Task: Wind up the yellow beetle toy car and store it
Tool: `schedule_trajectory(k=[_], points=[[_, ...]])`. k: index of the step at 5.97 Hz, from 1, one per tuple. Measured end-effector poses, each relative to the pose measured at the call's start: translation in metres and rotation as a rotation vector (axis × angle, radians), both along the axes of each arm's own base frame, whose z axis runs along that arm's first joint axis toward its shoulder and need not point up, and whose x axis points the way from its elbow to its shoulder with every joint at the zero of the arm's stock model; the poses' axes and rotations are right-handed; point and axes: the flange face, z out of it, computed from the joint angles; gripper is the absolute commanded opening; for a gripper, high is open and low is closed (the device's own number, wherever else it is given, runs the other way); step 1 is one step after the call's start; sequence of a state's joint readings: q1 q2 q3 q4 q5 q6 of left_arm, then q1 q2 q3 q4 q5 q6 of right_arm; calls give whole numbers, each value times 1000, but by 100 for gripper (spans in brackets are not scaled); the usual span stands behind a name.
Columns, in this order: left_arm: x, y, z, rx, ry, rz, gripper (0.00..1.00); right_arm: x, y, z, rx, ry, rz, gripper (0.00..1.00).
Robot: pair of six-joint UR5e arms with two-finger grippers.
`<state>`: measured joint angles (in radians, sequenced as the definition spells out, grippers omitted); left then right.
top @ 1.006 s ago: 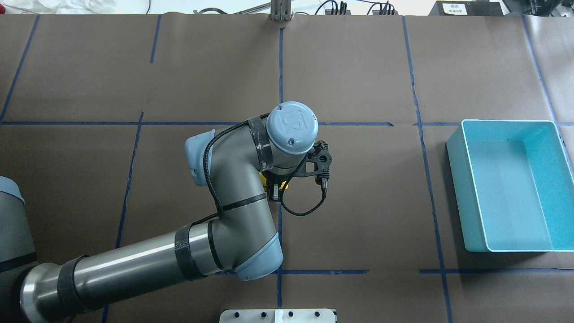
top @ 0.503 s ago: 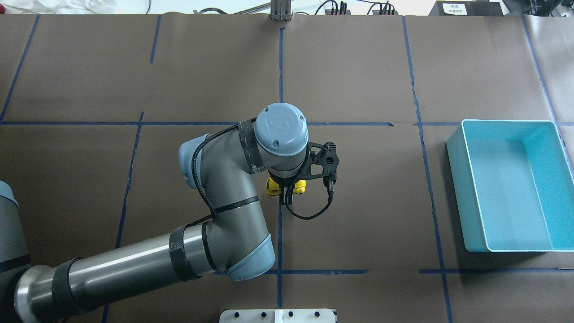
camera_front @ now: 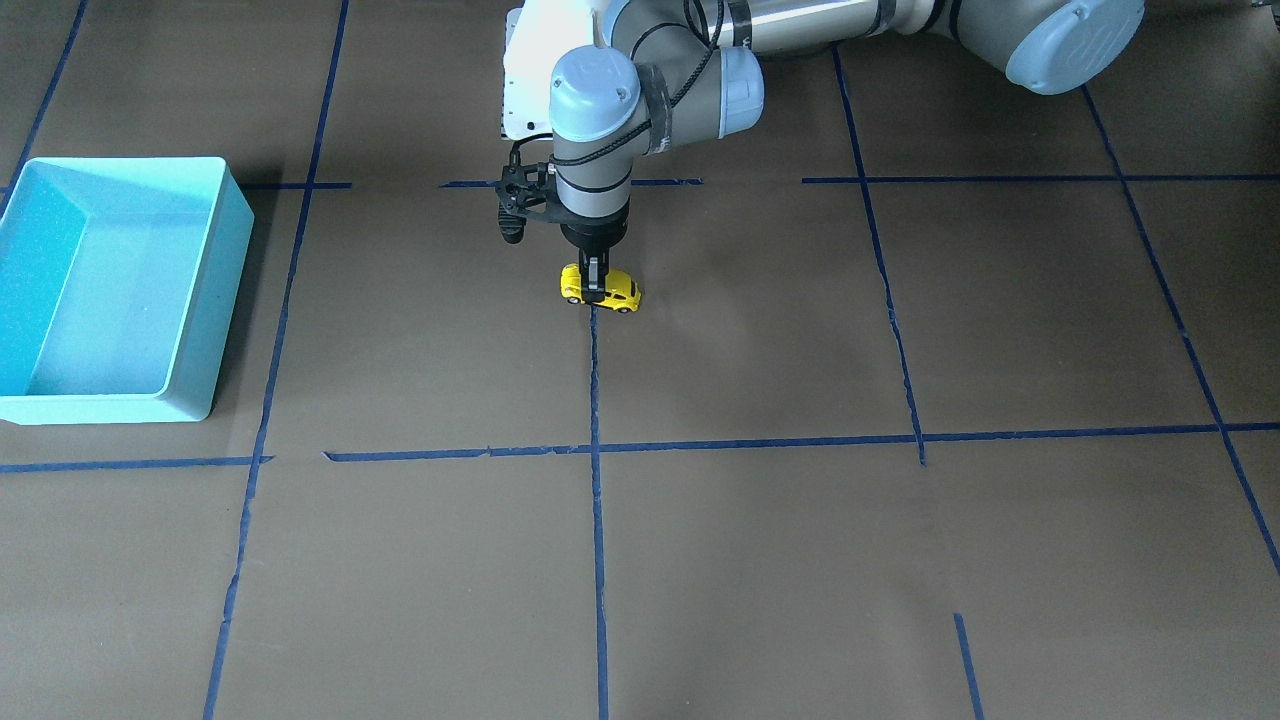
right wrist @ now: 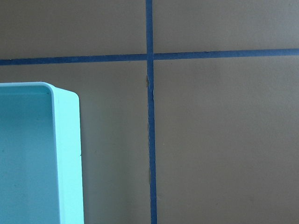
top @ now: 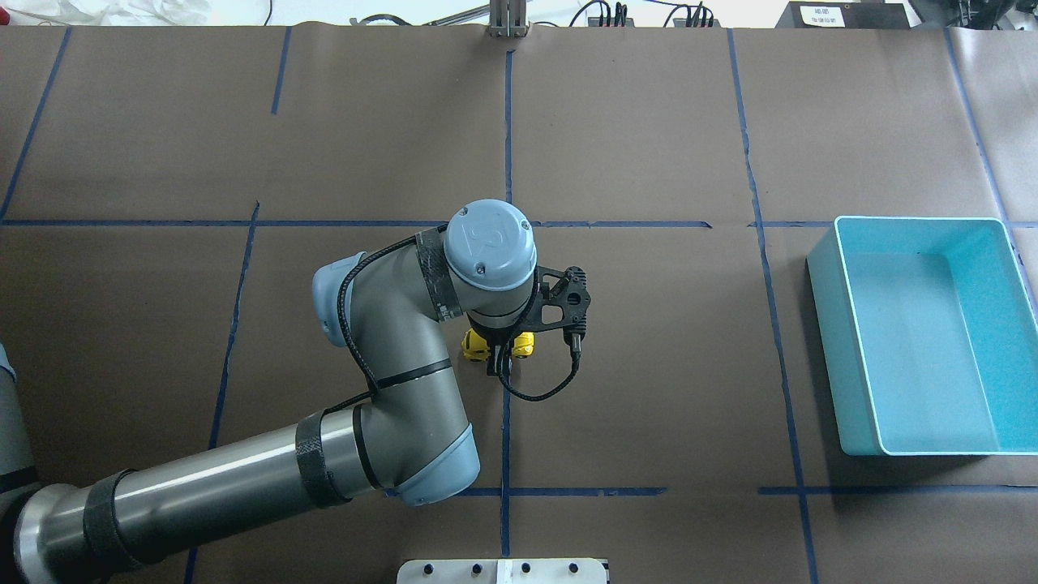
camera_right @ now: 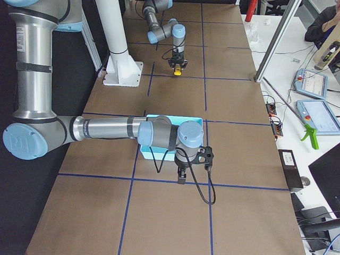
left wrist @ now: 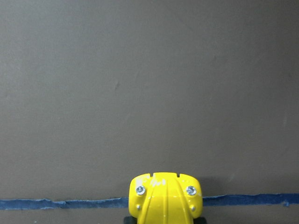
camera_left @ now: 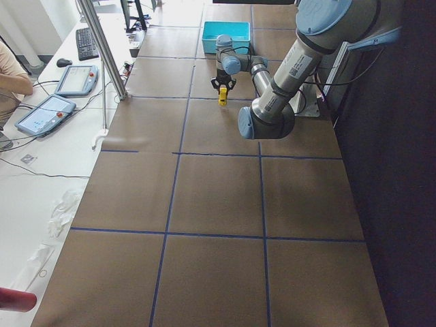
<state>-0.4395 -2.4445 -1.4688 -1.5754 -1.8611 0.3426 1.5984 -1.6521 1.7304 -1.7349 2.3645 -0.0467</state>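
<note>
The yellow beetle toy car (camera_front: 603, 290) hangs just above the brown table near the centre, over a blue tape line. My left gripper (camera_front: 596, 278) points straight down and is shut on its roof and sides. From overhead the car (top: 523, 345) shows partly under the wrist. The left wrist view shows only the car's rounded end (left wrist: 165, 196) at the bottom edge. The turquoise bin (top: 843, 324) stands empty far to the car's right in the overhead view. My right gripper (camera_right: 181, 178) shows only in the exterior right view, beside the bin, and I cannot tell whether it is open or shut.
Blue tape lines (top: 506, 122) divide the brown table into squares. The bin's corner (right wrist: 65, 154) fills the lower left of the right wrist view. A white base plate (top: 503, 571) sits at the table's near edge. Tablets and an operator are off the table's far side (camera_right: 313, 85).
My left arm has moved left and slightly toward the robot, and the yellow car has moved left with it above the table. The bin has not moved.
</note>
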Motion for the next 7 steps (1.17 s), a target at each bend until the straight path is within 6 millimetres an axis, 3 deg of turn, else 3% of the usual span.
schedule_trajectory(k=[4,7], points=[[0,-1,21,-10,-31,3,5,0,0,-1,2,1,0,100],[-20,8,53,-15,-43,3,5,0,1,-1,2,1,-1,100]])
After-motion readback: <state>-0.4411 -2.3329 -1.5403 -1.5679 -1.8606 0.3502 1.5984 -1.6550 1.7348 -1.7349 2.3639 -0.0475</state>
